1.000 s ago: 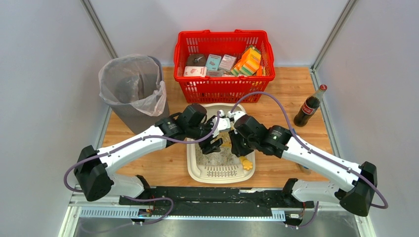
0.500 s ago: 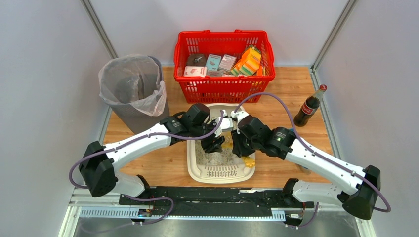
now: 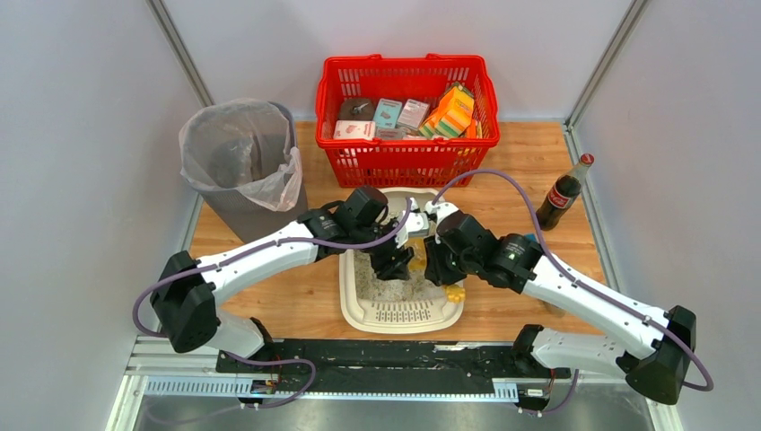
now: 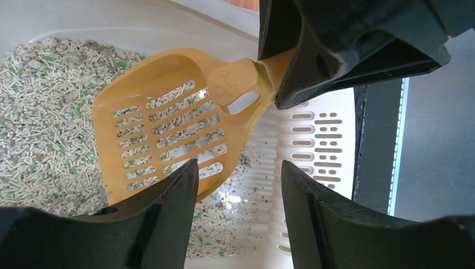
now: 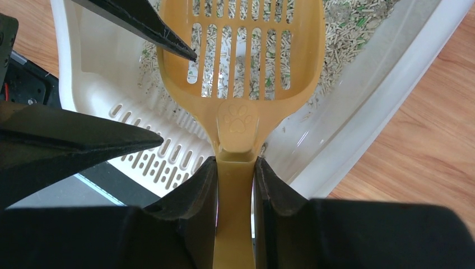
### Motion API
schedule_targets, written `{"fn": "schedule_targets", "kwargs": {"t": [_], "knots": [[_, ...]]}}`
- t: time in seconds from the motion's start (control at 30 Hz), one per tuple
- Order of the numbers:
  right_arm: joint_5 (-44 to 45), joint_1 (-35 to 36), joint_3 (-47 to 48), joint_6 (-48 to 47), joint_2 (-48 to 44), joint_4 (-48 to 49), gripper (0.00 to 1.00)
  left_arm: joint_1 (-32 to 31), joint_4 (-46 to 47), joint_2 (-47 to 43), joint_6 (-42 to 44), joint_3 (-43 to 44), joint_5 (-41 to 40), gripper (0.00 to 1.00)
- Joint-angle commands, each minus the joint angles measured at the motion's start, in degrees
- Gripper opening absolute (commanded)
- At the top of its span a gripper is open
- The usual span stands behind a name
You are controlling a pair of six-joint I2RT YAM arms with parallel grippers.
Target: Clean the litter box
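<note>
No readable text, paw-print emblem (image 5: 240,120) on yellow scoop (image 5: 263,103)

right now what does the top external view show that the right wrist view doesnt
Only the top external view shows the red basket of packages, the grey bin with its clear bag, and the cola bottle. Only the right wrist view shows the right gripper shut on the handle of the yellow litter scoop, the paw print on its neck, and pellets through its slots. Both show the litter box, its slotted grate and the wooden table.
</note>
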Motion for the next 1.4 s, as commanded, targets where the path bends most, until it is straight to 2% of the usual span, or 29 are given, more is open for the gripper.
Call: {"fn": "schedule_targets", "kwargs": {"t": [0.0,0.13,0.23,0.27,0.37,0.43,0.53,0.6,0.8,0.83,0.87,0.93,0.97,1.07,1.27,1.37], "knots": [[-2.48,0.5,-0.28,-1.52,-2.74,4.68,0.0,-0.13,1.35,1.63,-2.19,2.43,0.72,0.64],[-1.77,0.67,-0.81,-1.52,-3.88,4.24,0.0,-0.13,1.17,2.59,-2.72,2.6,2.04,0.6],[-1.77,0.58,-0.99,-1.17,-4.76,4.5,0.0,-0.13,1.61,3.21,-3.68,2.61,3.09,0.51],[-1.69,0.67,-1.08,-1.0,-4.94,4.76,0.0,-0.13,1.79,3.39,-3.95,2.61,3.62,0.43],[-1.33,0.67,-1.34,-0.82,-5.46,4.77,0.0,-0.13,1.17,4.0,-4.3,2.69,4.15,0.3],[-0.72,0.58,-1.52,-0.73,-5.73,4.5,0.0,-0.13,0.3,4.18,-4.22,2.87,3.98,0.26],[-0.37,0.58,-1.78,-0.65,-6.25,4.24,0.0,-0.13,-0.23,4.18,-4.22,2.87,3.01,0.15],[-0.02,0.58,-1.95,-0.82,-6.52,4.15,0.0,-0.13,-0.41,4.18,-4.56,2.96,3.01,0.02],[1.73,0.58,-0.38,-1.52,-6.08,2.57,0.02,-0.13,0.29,2.87,-7.99,1.65,4.33,0.0],[2.26,0.67,-0.2,-1.61,-5.99,2.22,0.07,-0.04,0.9,2.43,-8.17,1.12,3.98,0.0],[2.79,0.67,0.24,-1.61,-5.99,1.7,0.39,-0.04,1.08,1.29,-8.87,0.85,3.63,0.0],[3.94,0.58,0.77,-1.79,-6.17,1.6,0.55,0.31,1.52,0.4,-9.57,0.06,3.27,0.0],[4.11,0.5,0.94,-1.87,-6.08,1.6,0.74,0.57,1.44,-0.21,-10.01,-0.2,3.45,0.0],[6.13,0.49,2.7,-1.44,-6.08,0.12,1.0,1.45,0.03,-1.96,-10.46,-1.52,4.06,0.0],[9.3,-0.21,4.72,-1.26,-8.62,-2.35,1.0,4.53,4.51,-7.94,-14.66,-7.14,5.47,0.0],[10.53,-0.73,4.55,-1.0,-11.43,-1.57,1.0,5.58,5.3,-9.26,-16.34,-6.8,5.82,0.0]]}}
